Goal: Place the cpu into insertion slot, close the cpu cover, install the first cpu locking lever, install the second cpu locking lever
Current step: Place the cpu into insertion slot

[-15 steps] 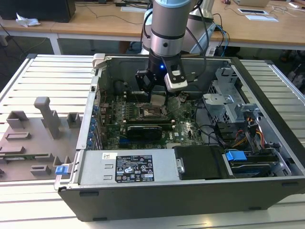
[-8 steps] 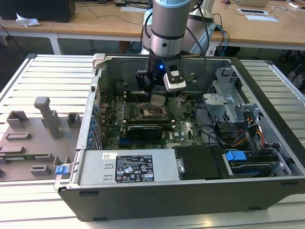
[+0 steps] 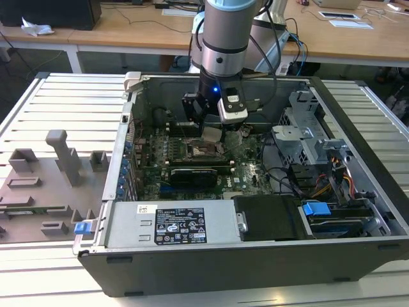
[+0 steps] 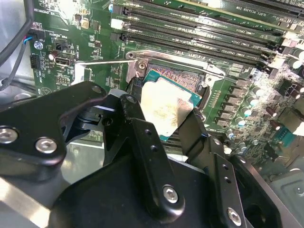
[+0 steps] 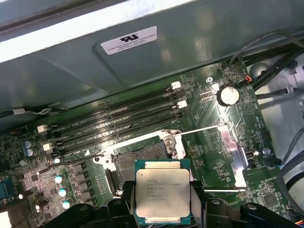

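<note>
Pincer [image 4: 164,124] grips the cpu [image 5: 162,194] over the insertion slot [image 5: 137,159]; case [image 3: 255,268] on slatted table [image 3: 64,96], desks [image 3: 128,35] behind.

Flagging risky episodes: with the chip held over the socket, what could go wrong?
1. The black end effector grips the small square pale-topped chip above the dark-centred, grey-rimmed square socket; it looks offset, so it could seat crooked.
2. A thin silver rod lies beside the socket; the end effector might snag it.
</note>
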Robot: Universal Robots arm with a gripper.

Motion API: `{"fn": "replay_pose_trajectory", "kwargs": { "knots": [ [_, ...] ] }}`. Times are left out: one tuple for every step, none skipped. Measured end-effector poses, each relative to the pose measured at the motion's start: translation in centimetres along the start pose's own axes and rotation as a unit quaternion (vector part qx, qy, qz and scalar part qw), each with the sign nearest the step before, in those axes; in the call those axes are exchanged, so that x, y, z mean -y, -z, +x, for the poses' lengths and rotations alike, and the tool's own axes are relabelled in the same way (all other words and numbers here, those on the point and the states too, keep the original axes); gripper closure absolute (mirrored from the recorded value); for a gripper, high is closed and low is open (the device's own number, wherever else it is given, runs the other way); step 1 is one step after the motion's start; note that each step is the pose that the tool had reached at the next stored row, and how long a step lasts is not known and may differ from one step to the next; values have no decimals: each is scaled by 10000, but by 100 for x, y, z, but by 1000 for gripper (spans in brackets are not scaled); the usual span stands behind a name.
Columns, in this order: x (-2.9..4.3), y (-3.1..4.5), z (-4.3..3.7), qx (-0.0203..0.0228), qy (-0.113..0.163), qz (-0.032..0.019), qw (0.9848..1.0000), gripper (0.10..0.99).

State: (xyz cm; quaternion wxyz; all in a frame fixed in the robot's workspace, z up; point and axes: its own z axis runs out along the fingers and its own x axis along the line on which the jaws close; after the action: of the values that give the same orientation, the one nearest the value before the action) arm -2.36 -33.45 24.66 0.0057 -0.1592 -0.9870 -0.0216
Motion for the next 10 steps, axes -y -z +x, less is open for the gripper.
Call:
{"fn": "replay_pose_trajectory", "kwargs": {
  "knots": [
    [0, -1, 0, 2, -38, -1, 10000, 541],
    [0, -1, 0, 3, -64, -1, 10000, 541],
    [0, -1, 0, 4, -97, -2, 10000, 541],
    [0, -2, 0, 5, -119, -2, 9999, 541],
    [0, -2, 0, 6, -140, -3, 9999, 541],
    [0, -2, 0, 7, -174, -3, 9998, 541],
    [0, -3, 0, 9, -225, -4, 9997, 541],
    [0, -3, 0, 11, -268, -5, 9996, 541],
    [0, -3, 0, 12, -288, -5, 9996, 541],
    [0, -3, 0, 13, -310, -6, 9995, 541]
  ]
}}
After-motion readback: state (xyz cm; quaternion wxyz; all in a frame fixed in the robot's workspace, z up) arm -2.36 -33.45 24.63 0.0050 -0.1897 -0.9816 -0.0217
